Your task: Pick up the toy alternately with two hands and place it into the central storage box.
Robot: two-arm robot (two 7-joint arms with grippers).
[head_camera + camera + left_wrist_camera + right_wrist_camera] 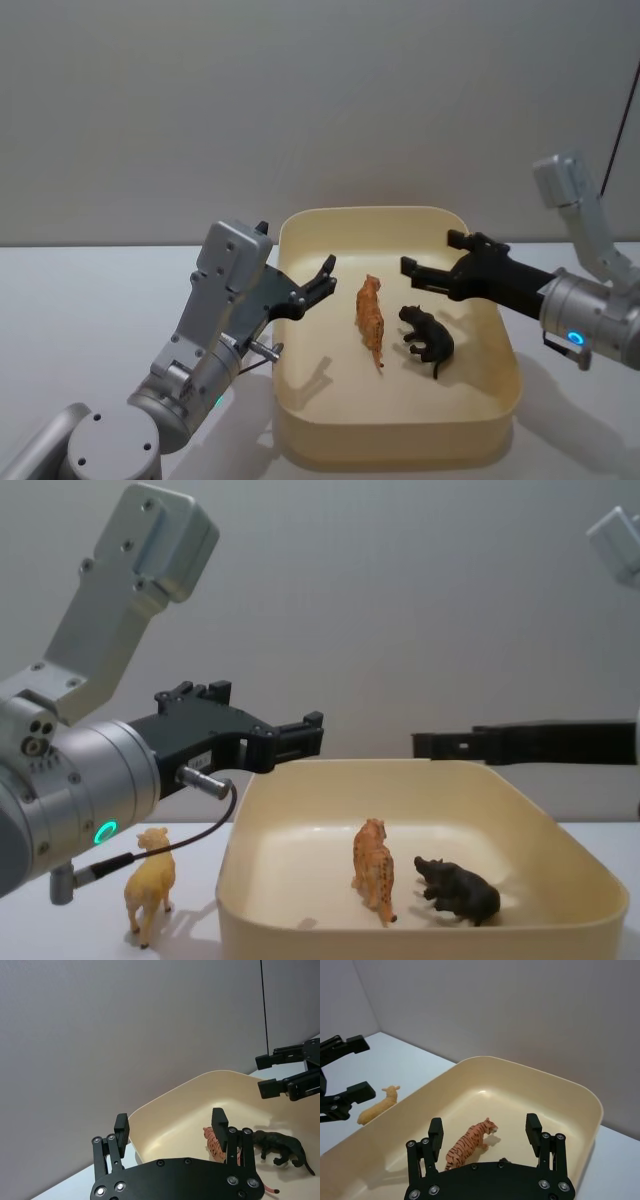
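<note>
- The white table [80,320] is carrying everything in front of me.
- The cream-yellow storage box [400,440] is sitting on it at the centre, between my two arms, with its open top facing up.
- I am holding my left gripper [315,285] in the air over the box's left rim, pointing inward. Its fingers are spread wide and gripping nothing. A green ring light [103,832] is glowing on that arm.
- I am reaching my right gripper [432,252] in from the right, above the right half of the box. Its fingers are also spread wide and empty. It is hanging clear of the toys beneath it.
- The orange striped tiger [371,318] is standing on the box floor near the middle, touching neither gripper.
- The black animal [428,340] is lying on its side just beside the tiger on its right, inside the box and below my right gripper.
- The tan lamb [148,885] is standing on the table outside the box, just beside its left wall and underneath my left arm.
</note>
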